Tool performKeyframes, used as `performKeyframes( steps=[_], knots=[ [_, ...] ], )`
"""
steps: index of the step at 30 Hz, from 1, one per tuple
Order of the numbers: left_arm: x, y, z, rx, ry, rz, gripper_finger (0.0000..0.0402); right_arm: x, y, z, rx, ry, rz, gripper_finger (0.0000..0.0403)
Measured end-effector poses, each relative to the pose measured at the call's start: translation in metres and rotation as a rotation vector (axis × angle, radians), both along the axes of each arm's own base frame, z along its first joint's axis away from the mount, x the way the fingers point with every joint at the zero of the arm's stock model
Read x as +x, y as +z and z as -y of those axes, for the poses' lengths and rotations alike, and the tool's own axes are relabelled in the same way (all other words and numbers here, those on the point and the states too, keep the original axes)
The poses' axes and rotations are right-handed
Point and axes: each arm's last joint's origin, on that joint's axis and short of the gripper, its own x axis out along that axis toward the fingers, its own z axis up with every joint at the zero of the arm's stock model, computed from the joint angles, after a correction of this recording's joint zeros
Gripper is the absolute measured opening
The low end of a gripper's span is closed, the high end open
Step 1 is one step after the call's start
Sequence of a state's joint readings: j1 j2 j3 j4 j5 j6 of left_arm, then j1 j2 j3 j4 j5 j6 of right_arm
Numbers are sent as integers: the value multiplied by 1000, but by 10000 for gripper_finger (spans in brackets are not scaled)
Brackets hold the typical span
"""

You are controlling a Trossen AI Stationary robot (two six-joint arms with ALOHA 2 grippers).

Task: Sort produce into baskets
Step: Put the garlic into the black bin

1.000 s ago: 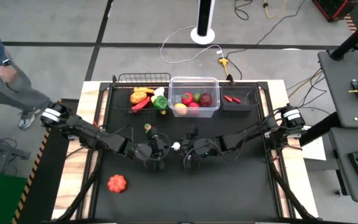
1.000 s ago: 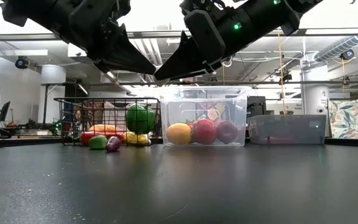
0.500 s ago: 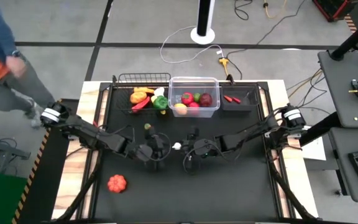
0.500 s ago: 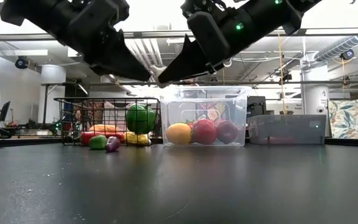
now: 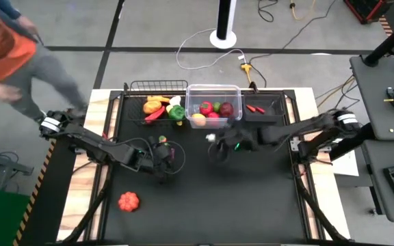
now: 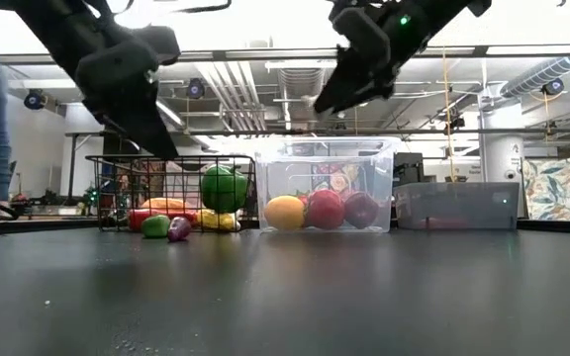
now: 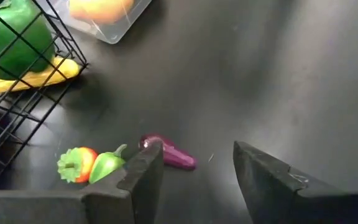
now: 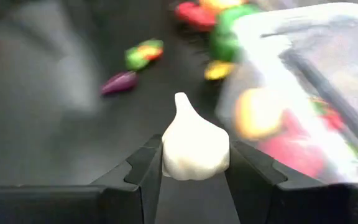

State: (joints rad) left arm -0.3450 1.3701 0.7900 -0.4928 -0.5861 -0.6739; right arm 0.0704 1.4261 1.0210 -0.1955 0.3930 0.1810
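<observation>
My right gripper (image 8: 194, 177) is shut on a white garlic (image 8: 194, 146), high over the table's middle (image 5: 211, 138), just in front of the clear plastic bin (image 5: 214, 92) of red and yellow produce. The black wire basket (image 5: 157, 96) holds a green pepper, corn and others. The low dark tray (image 5: 262, 109) holds red chillies. My left gripper (image 7: 194, 171) stands open and empty above a purple eggplant (image 7: 169, 154) and a small green-and-orange pepper (image 7: 89, 165), which lie on the table. An orange pumpkin (image 5: 128, 201) lies near left. My right gripper pinches the garlic's wide bulb sides (image 8: 166, 162) between its two fingers. The garlic's pointed tip (image 8: 180, 99) sticks out beyond the fingertips. The fingers come from the table's right side, slanting down. The garlic is lifted clear of the table.
The three containers stand in a row along the far edge. A person (image 5: 5, 48) walks past the table's far left corner. Most of the dark mat's (image 5: 252, 198) near half is bare, apart from the pumpkin.
Both grippers met at the garlic over the table's middle. My left gripper has let go, drawn back toward the left and tipped downward. My right gripper has risen and gone toward the far edge and the clear bin, carrying the garlic.
</observation>
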Motion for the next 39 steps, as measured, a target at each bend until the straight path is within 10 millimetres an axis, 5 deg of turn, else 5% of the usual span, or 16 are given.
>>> performKeyframes(
  steps=[9, 18, 31, 39],
  knots=[
    [9, 24, 3, -19, 22, 41, 170, -58, 44, 71, 207, -429, 101, 145],
    [10, 42, 2, 40, 45, 20, 170, -109, 26, 129, 329, -870, -104, 146],
    [9, 38, 2, 34, 59, 17, 170, -113, -16, 164, 340, -1019, -338, 148],
    [9, 38, 2, 28, 66, 22, 170, -113, -18, 167, 328, -1031, -343, 199]
  ],
)
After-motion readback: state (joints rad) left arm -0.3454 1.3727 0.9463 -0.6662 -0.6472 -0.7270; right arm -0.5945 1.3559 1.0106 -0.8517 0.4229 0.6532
